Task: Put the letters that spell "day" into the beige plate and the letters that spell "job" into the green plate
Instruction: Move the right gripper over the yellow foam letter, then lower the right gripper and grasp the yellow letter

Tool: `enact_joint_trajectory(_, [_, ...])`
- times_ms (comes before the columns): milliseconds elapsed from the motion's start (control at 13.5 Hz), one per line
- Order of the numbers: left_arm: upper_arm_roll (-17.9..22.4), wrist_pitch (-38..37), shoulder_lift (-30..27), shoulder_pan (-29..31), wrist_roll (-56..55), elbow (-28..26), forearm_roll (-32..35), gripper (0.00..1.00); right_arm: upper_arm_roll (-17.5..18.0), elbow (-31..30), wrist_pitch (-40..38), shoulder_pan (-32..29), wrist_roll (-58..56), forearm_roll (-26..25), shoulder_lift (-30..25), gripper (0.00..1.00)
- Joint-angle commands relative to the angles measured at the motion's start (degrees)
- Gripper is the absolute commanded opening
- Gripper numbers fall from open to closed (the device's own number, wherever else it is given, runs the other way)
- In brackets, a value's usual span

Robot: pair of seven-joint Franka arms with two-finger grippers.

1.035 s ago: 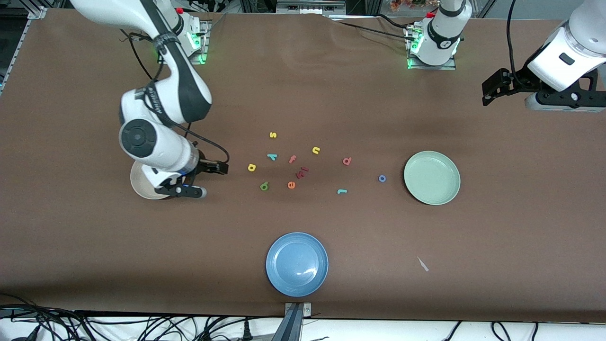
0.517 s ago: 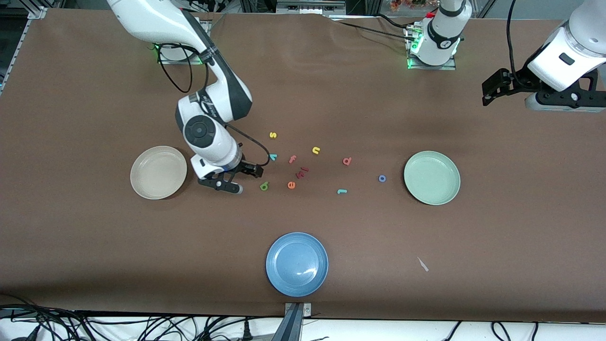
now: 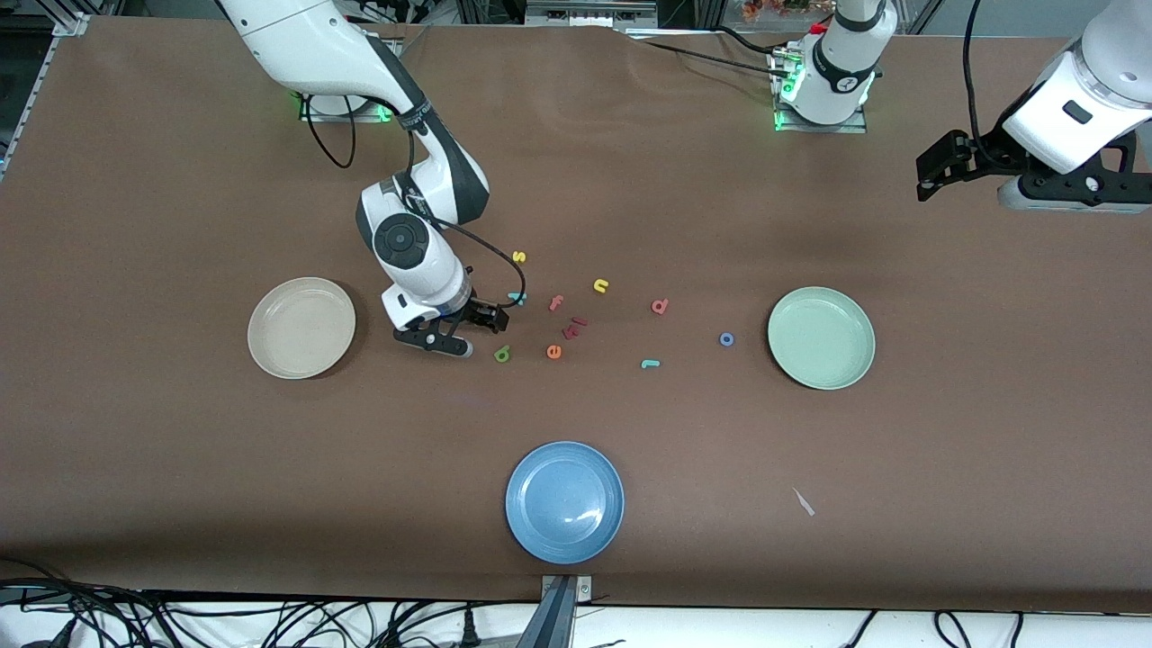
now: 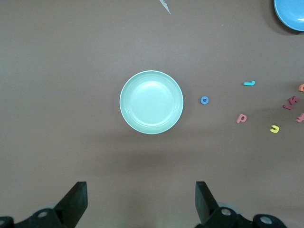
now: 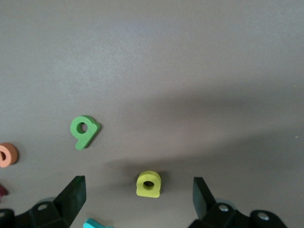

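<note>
My right gripper (image 3: 434,342) (image 5: 137,195) hangs open just above the table, and the yellow round-bowled letter (image 5: 148,184) lies between its fingers, untouched. That letter is hidden under the hand in the front view. Close by are the dark green letter (image 3: 502,354) (image 5: 84,131) and the teal y (image 3: 517,297). The beige plate (image 3: 301,327) has nothing in it. The green plate (image 3: 821,337) (image 4: 151,102) is bare too, with the blue o (image 3: 726,339) (image 4: 204,100), pink d (image 3: 660,306) (image 4: 242,118) and teal j (image 3: 650,364) (image 4: 249,83) beside it. My left gripper (image 3: 1075,191) (image 4: 141,202) waits open, high over the left arm's end.
A blue plate (image 3: 564,501) sits near the front camera's edge. Other letters lie among the group: yellow s (image 3: 518,256), yellow n (image 3: 601,285), pink f (image 3: 556,302), orange e (image 3: 553,351) and a dark red piece (image 3: 574,327). A white scrap (image 3: 803,501) lies nearer the camera.
My right arm has swung from over the beige plate toward the letters and come down over the yellow round-bowled one. The left arm has not moved.
</note>
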Motion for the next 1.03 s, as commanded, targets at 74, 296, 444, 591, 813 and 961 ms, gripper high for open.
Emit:
enact_joint_trajectory(74, [-0.08,-1.17,0.82,-0.24,0.68,1.77,1.43,1.00,-0.53,-0.53,0.91,0.90,-0.02,-0.80,1.20,0.98])
enact_joint_trajectory(296, [0.01,-1.26,0.82,0.29,1.29,1.68,1.34,1.00,-0.53,-0.36,0.91,1.60,-1.15,-0.89,1.91,0.96])
enact_joint_trajectory(444, [0.01,-1.26,0.82,0.03,0.95,1.68,1.34,1.00,-0.53,-0.53,0.91,1.78,-0.99,-0.80,2.08,0.92])
enact_joint_trajectory(591, [0.01,-1.26,0.82,0.03,1.12,1.68,1.34,1.00,-0.53,-0.53,0.91,1.78,-0.99,-0.89,2.52,0.87])
enact_joint_trajectory(813, [0.01,-1.26,0.82,0.03,1.12,1.68,1.34,1.00,-0.53,-0.79,0.73,1.78,-1.68,-0.89,2.52,0.79])
enact_joint_trajectory(961, [0.01,-1.26,0.82,0.03,1.03,1.68,1.34,1.00,-0.53,-0.80,0.03,1.78,-1.78,-0.89,2.52,0.75])
